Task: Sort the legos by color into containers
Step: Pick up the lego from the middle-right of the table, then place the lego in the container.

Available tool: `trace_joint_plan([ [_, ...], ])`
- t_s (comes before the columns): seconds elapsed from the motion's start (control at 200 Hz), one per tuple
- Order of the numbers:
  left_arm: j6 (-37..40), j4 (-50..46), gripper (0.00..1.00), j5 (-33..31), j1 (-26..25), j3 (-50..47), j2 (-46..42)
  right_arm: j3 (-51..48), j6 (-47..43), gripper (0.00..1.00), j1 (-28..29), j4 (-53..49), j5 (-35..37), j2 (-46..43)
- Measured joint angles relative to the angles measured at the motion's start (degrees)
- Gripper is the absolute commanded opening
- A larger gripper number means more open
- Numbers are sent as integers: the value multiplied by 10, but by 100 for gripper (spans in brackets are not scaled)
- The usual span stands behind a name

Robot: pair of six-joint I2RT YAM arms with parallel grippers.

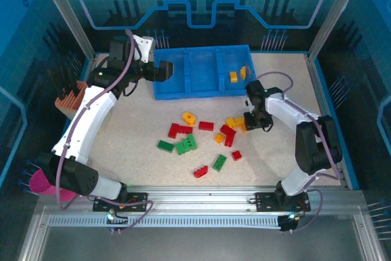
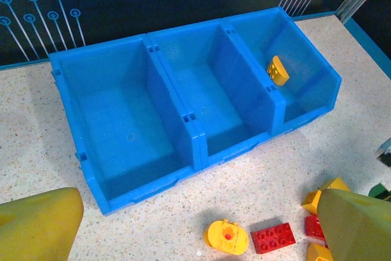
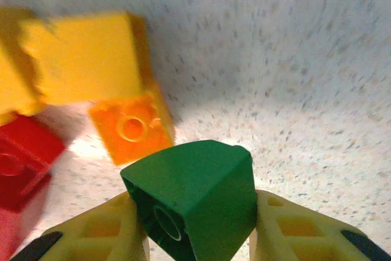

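Observation:
A dark green lego (image 3: 195, 200) is clamped between the yellow fingers of my right gripper (image 3: 195, 227), just above the table. Orange (image 3: 131, 126), yellow (image 3: 85, 59) and red (image 3: 21, 163) legos lie right beside it. From above, that gripper (image 1: 252, 120) sits at the right edge of a loose scatter of red (image 1: 206, 126), green (image 1: 186, 145) and yellow (image 1: 189, 117) legos. The containers are three compartments of a blue tray (image 1: 201, 93). A yellow lego (image 2: 278, 70) lies in the right compartment. My left gripper (image 1: 162, 71) hovers open at the tray's left end, nothing between its fingers (image 2: 357, 224).
A peach tool holder (image 1: 70, 99) stands at the left table edge, and a pink object (image 1: 43, 184) lies near the left arm's base. An aluminium rail (image 1: 201, 197) runs along the front. Frame posts stand at the back corners.

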Motion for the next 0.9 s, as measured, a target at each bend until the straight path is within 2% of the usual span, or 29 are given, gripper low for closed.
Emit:
trace_joint_plan([
  [0.17, 10, 0, 99, -10, 0, -3, -2, 99, -12, 34, 25, -27, 0, 2],
  [0.295, 16, 0, 100, -23, 0, -12, -12, 207, -29, 35, 53, -33, 2, 38],
  [0.645, 26, 22, 99, -44, 7, -36, -42, 508, -75, 34, 101, 4, -6, 234],
  [0.901, 25, 21, 99, -46, 8, -62, -64, 717, -104, 35, 125, -13, -26, 422],
])
